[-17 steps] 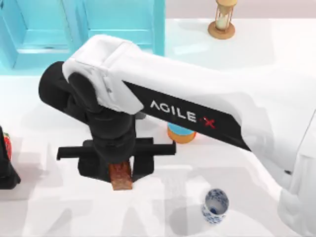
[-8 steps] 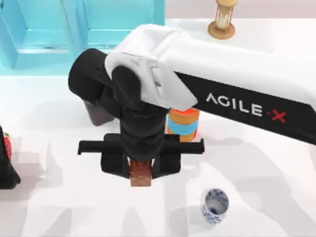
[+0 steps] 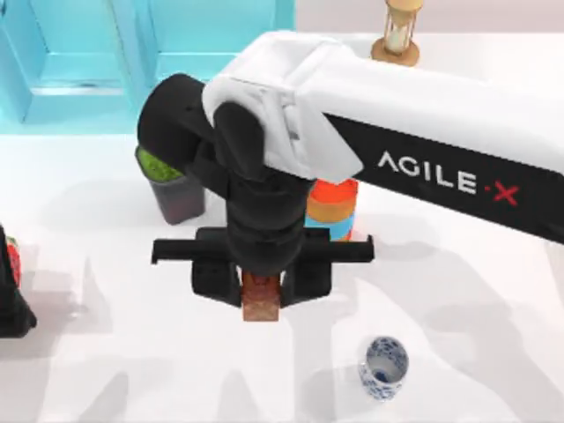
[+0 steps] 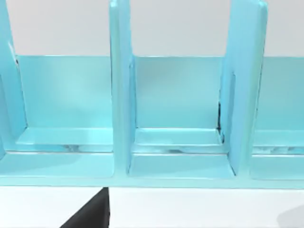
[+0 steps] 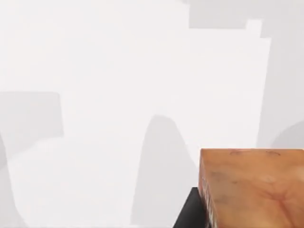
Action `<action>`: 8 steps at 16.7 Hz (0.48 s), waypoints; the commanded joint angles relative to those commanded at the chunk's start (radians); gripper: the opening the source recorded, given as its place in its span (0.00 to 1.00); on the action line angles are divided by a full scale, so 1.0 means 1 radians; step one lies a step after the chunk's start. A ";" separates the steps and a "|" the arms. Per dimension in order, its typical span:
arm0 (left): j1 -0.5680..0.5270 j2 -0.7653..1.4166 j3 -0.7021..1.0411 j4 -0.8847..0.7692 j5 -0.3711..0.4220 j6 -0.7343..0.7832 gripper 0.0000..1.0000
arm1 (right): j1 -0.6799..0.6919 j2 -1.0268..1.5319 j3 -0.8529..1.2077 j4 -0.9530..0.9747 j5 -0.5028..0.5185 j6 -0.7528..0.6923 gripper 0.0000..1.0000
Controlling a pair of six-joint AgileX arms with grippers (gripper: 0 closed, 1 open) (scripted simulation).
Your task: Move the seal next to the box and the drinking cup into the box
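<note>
One seal (image 3: 261,298) pinched in my right fingers (image 3: 261,291), held by its flat sides above the counter (image 3: 132,370); stiff, stone-like, probably slick.

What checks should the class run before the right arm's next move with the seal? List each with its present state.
1. Seal held in the right gripper: ok.
2. Seal next to the blue box: not ok; it hangs over mid-table, well away.
3. Drinking cup in the box: not ok; it stands on the table at the front.
4. Potted plant and orange cylinder near the arm: ok, both upright.
5. Left gripper state: cannot tell.
</note>
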 joint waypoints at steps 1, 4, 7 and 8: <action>0.000 0.000 0.000 0.000 0.000 0.000 1.00 | -0.023 -0.006 -0.006 0.000 0.001 -0.022 0.00; 0.000 0.000 0.000 0.000 0.000 0.000 1.00 | -0.099 -0.027 -0.027 -0.001 0.001 -0.097 0.00; 0.000 0.000 0.000 0.000 0.000 0.000 1.00 | -0.169 -0.045 -0.049 -0.004 0.002 -0.173 0.00; 0.000 0.000 0.000 0.000 0.000 0.000 1.00 | -0.193 -0.051 -0.056 -0.006 0.002 -0.198 0.00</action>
